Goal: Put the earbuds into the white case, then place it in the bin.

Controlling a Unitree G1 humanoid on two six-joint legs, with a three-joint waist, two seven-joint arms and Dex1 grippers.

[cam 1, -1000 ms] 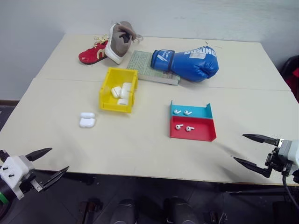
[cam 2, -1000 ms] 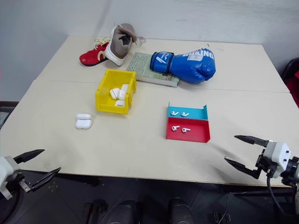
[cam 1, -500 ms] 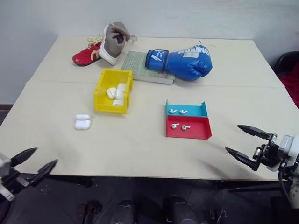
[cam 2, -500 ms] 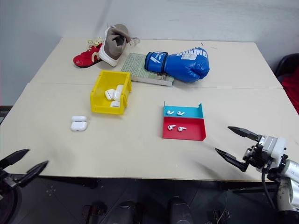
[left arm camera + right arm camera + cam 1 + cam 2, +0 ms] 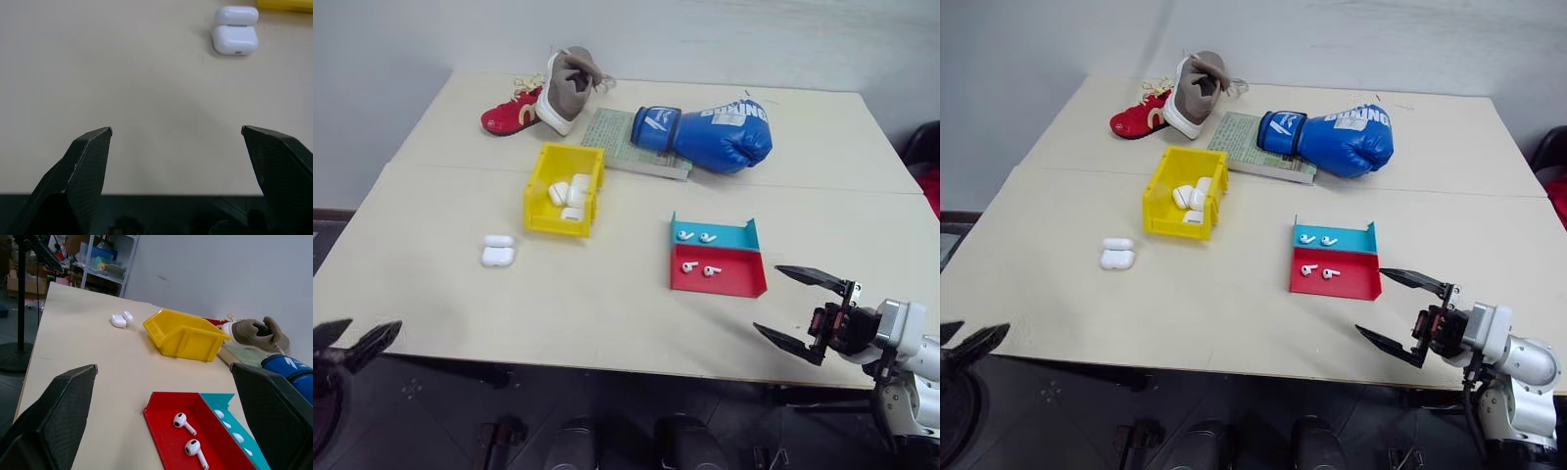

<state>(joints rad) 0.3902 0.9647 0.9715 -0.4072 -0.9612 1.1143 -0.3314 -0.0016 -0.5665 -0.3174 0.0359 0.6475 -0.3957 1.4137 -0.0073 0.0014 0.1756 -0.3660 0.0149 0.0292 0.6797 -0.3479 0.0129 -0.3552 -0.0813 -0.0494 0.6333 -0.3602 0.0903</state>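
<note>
My right gripper point(image 5: 803, 311) hangs over the near edge of the table point(image 5: 607, 313), just beside the near right corner of the teal-and-red tray point(image 5: 717, 257), its two black fingers spread wide with nothing between them; my left gripper point(image 5: 350, 337) is raised at the near left edge of the table, its fingers also spread wide and holding nothing; the left wrist view shows both fingertips point(image 5: 93, 147) apart above bare tabletop, with the white case point(image 5: 235, 29) well ahead of them.

The white case lies open on the table, lid folded back, near the yellow bin point(image 5: 564, 189) and on its near left side, not touching it; the bin stands toward the middle of the table with several white cases point(image 5: 570, 192) lying inside it.

Four earbuds rest in the tray; two in the teal compartment point(image 5: 696, 235) at the far side, two in the red compartment point(image 5: 697, 267) nearer me; the pairs lie side by side, apart from each other.

Behind the bin a green book point(image 5: 619, 137) lies flat, with a blue boxing glove point(image 5: 710, 132) resting partly on it; a red-and-white sneaker point(image 5: 543, 96) stands at the far left of the table.
</note>
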